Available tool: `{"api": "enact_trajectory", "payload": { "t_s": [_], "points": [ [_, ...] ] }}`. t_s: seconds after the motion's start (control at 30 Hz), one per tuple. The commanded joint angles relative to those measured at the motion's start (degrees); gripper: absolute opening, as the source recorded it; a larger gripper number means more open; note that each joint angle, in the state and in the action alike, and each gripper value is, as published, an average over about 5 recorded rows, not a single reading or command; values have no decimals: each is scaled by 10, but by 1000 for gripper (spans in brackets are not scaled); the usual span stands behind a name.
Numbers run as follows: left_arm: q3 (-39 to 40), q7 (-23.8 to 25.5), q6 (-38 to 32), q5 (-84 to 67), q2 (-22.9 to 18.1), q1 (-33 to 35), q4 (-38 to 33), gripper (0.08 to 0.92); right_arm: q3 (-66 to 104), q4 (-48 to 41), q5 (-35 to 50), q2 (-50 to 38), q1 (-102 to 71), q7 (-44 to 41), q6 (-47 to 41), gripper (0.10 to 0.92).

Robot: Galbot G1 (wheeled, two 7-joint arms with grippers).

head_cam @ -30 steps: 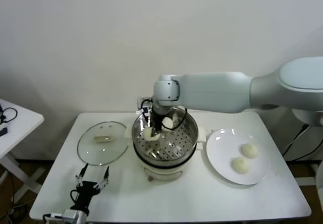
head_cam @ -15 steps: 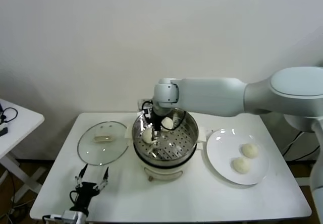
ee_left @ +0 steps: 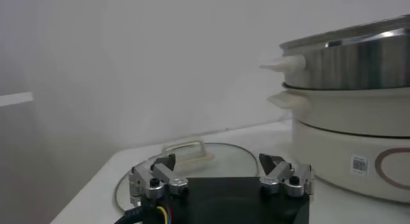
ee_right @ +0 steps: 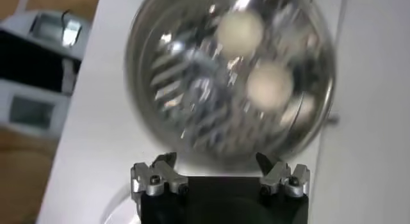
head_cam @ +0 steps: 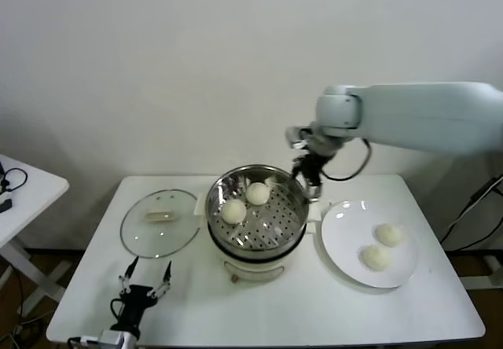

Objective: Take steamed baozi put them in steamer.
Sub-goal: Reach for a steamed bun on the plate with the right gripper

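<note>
The steel steamer [head_cam: 259, 239] stands on its white pot base at the table's middle. Two baozi lie inside it, one [head_cam: 233, 211] on the left and one [head_cam: 257, 192] behind it; both show in the right wrist view [ee_right: 239, 31] [ee_right: 270, 84]. Two more baozi [head_cam: 388, 234] [head_cam: 375, 257] lie on the white plate [head_cam: 346, 239] at the right. My right gripper [head_cam: 308, 178] is open and empty, raised above the steamer's right rim. Its fingertips [ee_right: 164, 162] frame the steamer [ee_right: 173, 72] from above. My left gripper [head_cam: 143, 277] is open and empty, parked low at the table's front left.
The glass lid [head_cam: 157, 223] lies flat on the table left of the steamer; it also shows in the left wrist view [ee_left: 211, 158], with the pot base [ee_left: 346, 148] beside it. A small white side table [head_cam: 23, 188] stands at the far left.
My right gripper let go of a baozi inside the steamer's left side, then rose and swung right to above the right rim. The left arm has not moved.
</note>
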Motion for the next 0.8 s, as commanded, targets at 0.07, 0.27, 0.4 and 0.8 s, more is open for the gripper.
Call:
{"api": "enact_trajectory", "payload": {
  "t_s": [0.07, 0.27, 0.4, 0.8],
  "points": [
    [0, -1, -1, 7, -7, 0, 3, 823, -72, 71, -172, -234, -60, 36, 14, 823],
    [-2, -2, -1, 11, -10, 4, 3, 823, 30, 36, -235, -258, -204, 74, -5, 823],
    [-4, -2, -1, 12, -11, 5, 4, 823, 112, -9, -258, -252, -292, 87, -9, 823],
    [-4, -3, -2, 16, -12, 7, 11, 823, 223, -76, -276, -219, -397, 104, -13, 823]
  ]
}}
